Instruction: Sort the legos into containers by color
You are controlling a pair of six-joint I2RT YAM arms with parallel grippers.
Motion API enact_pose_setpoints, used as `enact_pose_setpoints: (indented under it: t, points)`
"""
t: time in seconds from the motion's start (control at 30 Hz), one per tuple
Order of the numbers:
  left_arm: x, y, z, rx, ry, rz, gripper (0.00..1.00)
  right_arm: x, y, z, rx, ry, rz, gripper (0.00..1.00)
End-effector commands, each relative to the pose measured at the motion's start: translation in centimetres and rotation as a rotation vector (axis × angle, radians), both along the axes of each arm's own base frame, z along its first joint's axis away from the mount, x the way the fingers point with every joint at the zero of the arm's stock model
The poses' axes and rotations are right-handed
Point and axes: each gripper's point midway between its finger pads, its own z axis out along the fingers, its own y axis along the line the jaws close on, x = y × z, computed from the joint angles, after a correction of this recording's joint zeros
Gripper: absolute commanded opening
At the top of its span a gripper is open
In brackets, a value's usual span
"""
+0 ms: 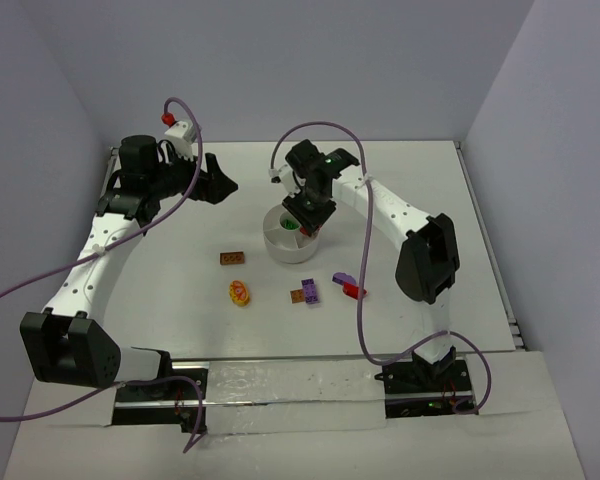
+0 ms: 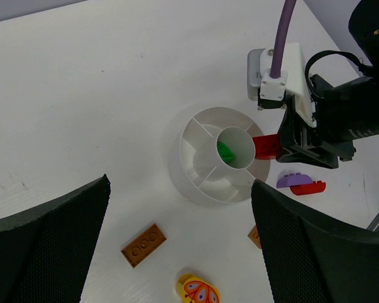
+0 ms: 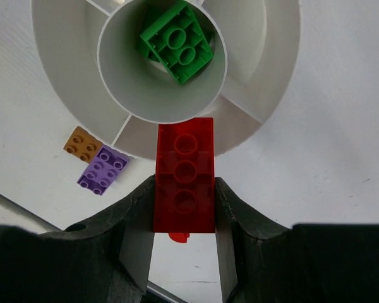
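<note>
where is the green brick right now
In the right wrist view the green brick lies in the round centre well of the white dish, just beyond the red brick gripped by the right end effector.

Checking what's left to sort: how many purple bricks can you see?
2. One purple brick lies beside a small brown brick, just off the dish; the other purple brick touches a red piece further right. Part of the dish is hidden.
</note>
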Motion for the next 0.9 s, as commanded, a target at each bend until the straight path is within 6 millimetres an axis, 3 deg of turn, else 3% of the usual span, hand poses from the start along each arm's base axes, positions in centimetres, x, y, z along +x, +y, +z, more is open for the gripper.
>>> enact_pose_setpoints:
  t: [0.0, 0.2, 0.33, 0.5, 0.67, 0.7, 0.8, 0.87]
  points:
    - [-0.3, -0.1, 1.8, -0.015, -0.060, -0.020, 0.99, 0.6, 0.9, 1.4, 0.027, -0.035, 0.014, 0.27]
    - [-0.4, -0.2, 1.7, -0.017, -0.060, -0.029, 0.99, 0.5, 1.3, 2.1, 0.053, -0.040, 0.014, 0.61]
    - [-0.4, -0.1, 1.7, -0.016, -0.061, -0.022, 0.99, 0.2, 1.9, 3.4, 0.088, -0.058, 0.016, 0.72]
    - [-0.2, 0.2, 2.1, -0.008, -0.064, -0.008, 0.99, -0.1, 1.6, 5.4, 0.124, -0.094, 0.010, 0.74]
    - [-0.4, 0.6, 2.5, 0.013, -0.070, -0.001, 0.99, -1.6, -1.2, 6.5, 0.143, -0.118, -0.018, 0.72]
    - [-0.5, 0.6, 2.4, 0.014, -0.068, 0.000, 0.99, -1.8, -2.1, 7.5, 0.162, -0.142, -0.033, 0.71]
    - [-0.8, 0.7, 2.3, 0.020, -0.069, -0.005, 0.99, -3.0, -4.4, 7.0, 0.182, -0.143, -0.071, 0.68]
    - [-1.0, 0.8, 2.0, 0.028, -0.064, -0.002, 0.99, -4.4, -6.5, 5.3, 0.187, -0.125, -0.106, 0.64]
